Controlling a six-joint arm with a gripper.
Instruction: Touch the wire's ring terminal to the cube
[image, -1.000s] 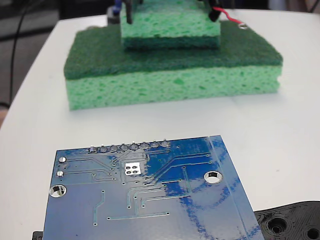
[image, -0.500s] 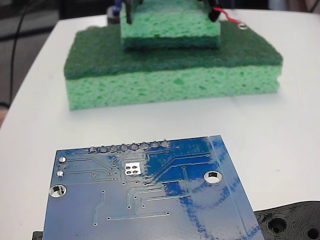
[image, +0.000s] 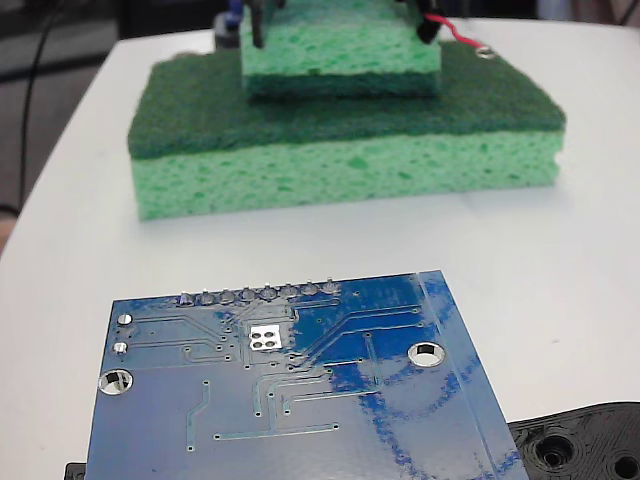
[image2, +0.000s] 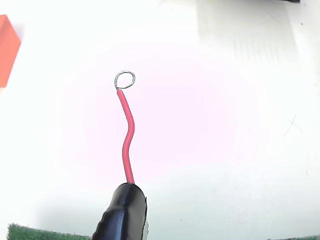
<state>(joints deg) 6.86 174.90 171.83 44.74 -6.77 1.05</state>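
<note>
The white tabletop (image: 590, 250) is taking up most of both views, with a dark room blurring out behind its far edge in the fixed view. Using the big green sponge with the dark scouring top (image: 345, 150) as my landmark: a smaller light green sponge block (image: 340, 50) is sitting on top of it toward the back, and nearer the camera a blue printed circuit board (image: 290, 390) is lying solder-side up, with a black plastic part (image: 585, 445) poking in at the board's right corner.

Behind the small block, some dark bits of the gripper (image: 340, 15) are peeking over the top edge, but so little is showing that I can't tell how wide the fingers are set or what they're clamping.

The thin red wire with the black plug end (image: 455, 32) is sticking out to the right above the landmark sponge's back right corner, with its small metal ring terminal (image: 486, 49) hanging right at that corner. Touching or just above, can't say. In the wrist view the wire (image2: 128, 140) is curving up out of the black plug (image2: 122, 212), ring (image2: 124, 79) over bare white table, and an orange cube (image2: 7, 47) is sitting well off to the upper left, clearly not touching the ring.

Compared with the frames from a second and half a second back, honestly nothing is looking different: wire, ring, sponges and board are all sitting in the same spots.
</note>
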